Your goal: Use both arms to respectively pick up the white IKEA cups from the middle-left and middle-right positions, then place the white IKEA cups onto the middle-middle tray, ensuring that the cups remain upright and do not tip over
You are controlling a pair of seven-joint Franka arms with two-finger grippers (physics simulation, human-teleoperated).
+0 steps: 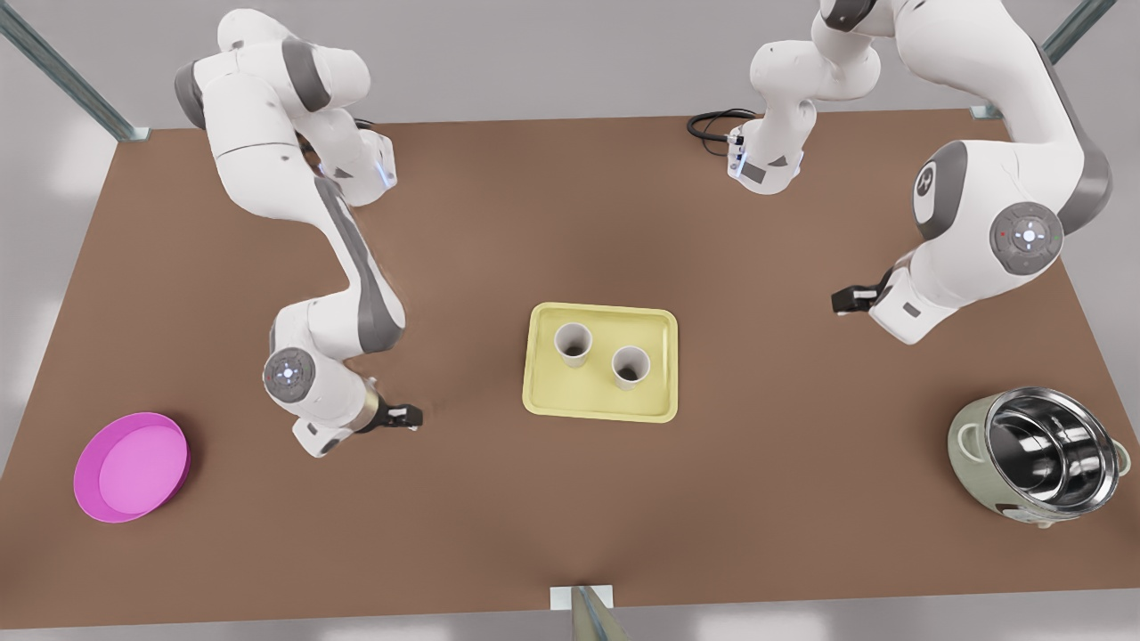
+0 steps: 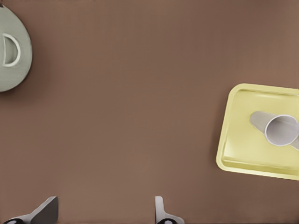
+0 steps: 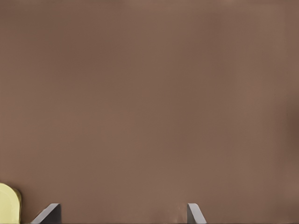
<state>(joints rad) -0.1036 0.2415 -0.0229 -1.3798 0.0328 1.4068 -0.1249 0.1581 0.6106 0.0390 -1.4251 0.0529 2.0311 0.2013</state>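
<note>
Two white IKEA cups (image 1: 573,344) (image 1: 631,367) stand upright side by side on the pale yellow tray (image 1: 554,399) at the table's middle. My left gripper (image 1: 414,416) hovers over bare table toward the front view's right of the tray, open and empty. In the left wrist view its fingers (image 2: 46,209) are spread wide, with the tray (image 2: 240,140) and one cup (image 2: 281,129) off to the side. My right gripper (image 1: 839,301) is at the front view's left of the tray, open and empty. A corner of the tray (image 3: 8,203) sits beside its spread fingers (image 3: 192,212).
A magenta bowl (image 1: 132,466) lies near the front-left corner of the brown table. A sage-green cooker (image 1: 1038,456) (image 2: 11,49) with a steel pot stands at the front right. A black cable (image 1: 712,120) loops by the far arm base.
</note>
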